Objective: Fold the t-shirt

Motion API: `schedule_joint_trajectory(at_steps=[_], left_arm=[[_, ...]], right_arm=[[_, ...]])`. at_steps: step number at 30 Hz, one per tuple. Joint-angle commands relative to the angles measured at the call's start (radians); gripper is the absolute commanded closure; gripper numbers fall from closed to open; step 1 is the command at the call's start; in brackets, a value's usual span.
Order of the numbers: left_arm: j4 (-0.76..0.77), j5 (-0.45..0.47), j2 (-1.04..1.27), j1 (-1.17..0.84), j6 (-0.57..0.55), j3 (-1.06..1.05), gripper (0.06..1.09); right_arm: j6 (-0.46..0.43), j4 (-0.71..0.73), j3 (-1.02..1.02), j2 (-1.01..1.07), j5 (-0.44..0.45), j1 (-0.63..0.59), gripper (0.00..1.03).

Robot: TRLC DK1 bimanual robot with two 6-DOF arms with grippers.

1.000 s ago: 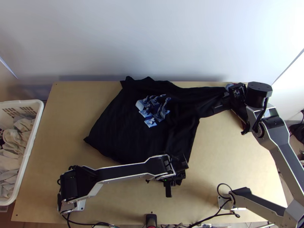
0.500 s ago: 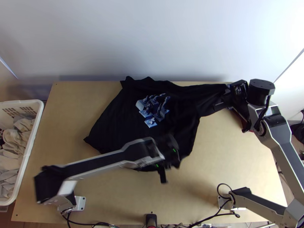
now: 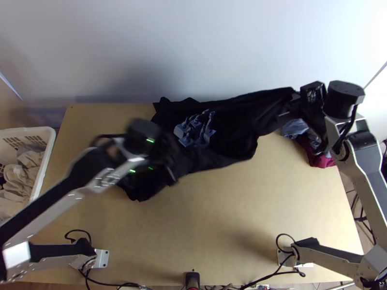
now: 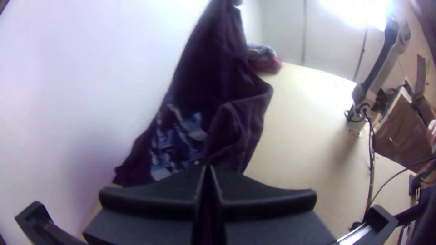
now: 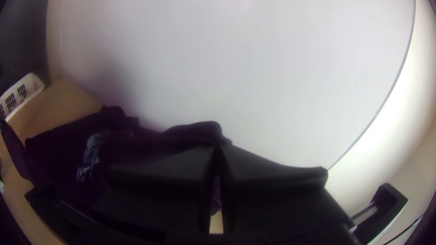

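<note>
- The t-shirt (image 3: 232, 130) is lying partly on the worktop (image 3: 217, 217), spreading around its blue-and-white print (image 3: 194, 130), while some of its cloth is rising off the surface on the print's right in the top view.
- The right gripper (image 5: 219, 147) is holding an end of the cloth well to the right of the print; its fingers are pressing nearly together with the fabric pinched between them. This is probably serving as an anchor, keeping that side taut.
- The left gripper (image 4: 206, 167) is gripping another part of the shirt, near the print on its lower-left side in the top view, its fingers closing on the cloth with no clear gap. It is presumably gripping there to lift that part of the shirt off the worktop; which edge it is holding, I cannot tell.
- The shirt is looking black from above and dark purple in the wrist views, soft and thin, with long creases running from the print towards the right gripper. A loose flap is sagging beside the print, so the shirt is seeming not yet folded.
- Other clothes (image 3: 317, 154), grey-blue and dark red, are lying bunched far right of the print; a white basket (image 3: 47, 154) is standing far left of it.
</note>
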Motion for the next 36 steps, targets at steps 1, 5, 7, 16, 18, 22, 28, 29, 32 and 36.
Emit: schedule_joint_trajectory(at_steps=[1, 5, 7, 16, 18, 22, 28, 29, 32, 36], left_arm=[[0.041, -0.090, -0.152, 0.178, 0.031, 0.036, 1.05], [0.082, -0.107, -0.220, 0.273, 0.044, 0.050, 1.05], [0.102, -0.133, -0.258, 0.291, 0.054, 0.050, 1.05], [0.244, -0.225, -0.394, 0.300, 0.157, 0.051, 1.05], [0.267, -0.235, -0.419, 0.300, 0.189, 0.051, 1.05], [0.316, -0.248, -0.465, 0.300, 0.254, 0.053, 1.05], [0.366, -0.248, -0.511, 0.325, 0.354, 0.080, 1.05], [0.374, -0.248, -0.516, 0.326, 0.370, 0.087, 1.05], [0.414, -0.248, -0.532, 0.325, 0.440, 0.085, 1.05], [0.471, -0.245, -0.546, 0.323, 0.542, 0.088, 1.05]], right_arm=[[0.002, -0.025, 0.104, 0.021, 0.034, 0.010, 1.00], [0.009, -0.036, 0.141, 0.016, 0.046, 0.010, 1.00], [0.017, -0.044, 0.164, 0.015, 0.052, 0.010, 1.00], [0.039, -0.048, 0.354, 0.012, 0.052, 0.046, 1.00], [0.036, -0.050, 0.386, 0.007, 0.052, 0.063, 1.00], [0.013, -0.048, 0.451, -0.011, 0.054, 0.099, 1.00], [-0.066, -0.038, 0.506, -0.074, 0.065, 0.155, 1.00], [-0.084, -0.033, 0.512, -0.083, 0.065, 0.157, 1.00], [-0.158, -0.012, 0.518, -0.114, 0.065, 0.158, 1.00], [-0.242, 0.024, 0.518, -0.156, 0.065, 0.163, 1.00]])
